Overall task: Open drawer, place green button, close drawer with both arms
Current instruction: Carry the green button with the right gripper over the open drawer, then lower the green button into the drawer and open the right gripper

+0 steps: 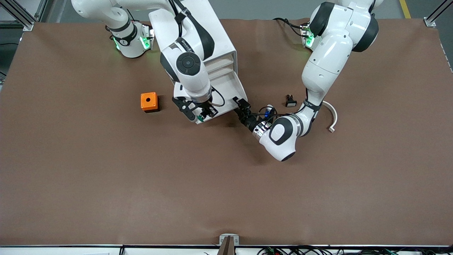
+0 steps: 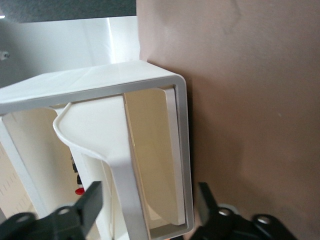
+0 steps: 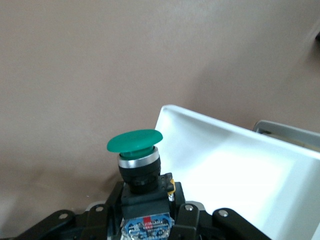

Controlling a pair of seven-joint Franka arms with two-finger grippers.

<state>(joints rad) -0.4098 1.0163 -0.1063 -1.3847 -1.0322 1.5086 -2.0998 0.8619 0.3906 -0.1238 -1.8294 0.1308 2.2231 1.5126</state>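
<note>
The white cabinet (image 1: 221, 53) stands toward the robots' side of the table, and its middle drawer (image 1: 230, 90) is pulled out toward the front camera. My right gripper (image 1: 204, 114) is shut on the green-capped button (image 1: 200, 118) over the drawer's front corner. In the right wrist view the button (image 3: 135, 142) stands upright in the gripper (image 3: 147, 217), beside the drawer's white inside (image 3: 225, 165). My left gripper (image 1: 241, 105) is at the drawer's other front corner. In the left wrist view it is open (image 2: 149, 197), with its fingers (image 2: 92, 200) on either side of the drawer's front wall (image 2: 125, 190).
An orange box with a round hole (image 1: 149, 102) lies toward the right arm's end of the table, beside the drawer. A black button with a white face (image 1: 291, 102) and a white curved piece (image 1: 332, 117) lie toward the left arm's end.
</note>
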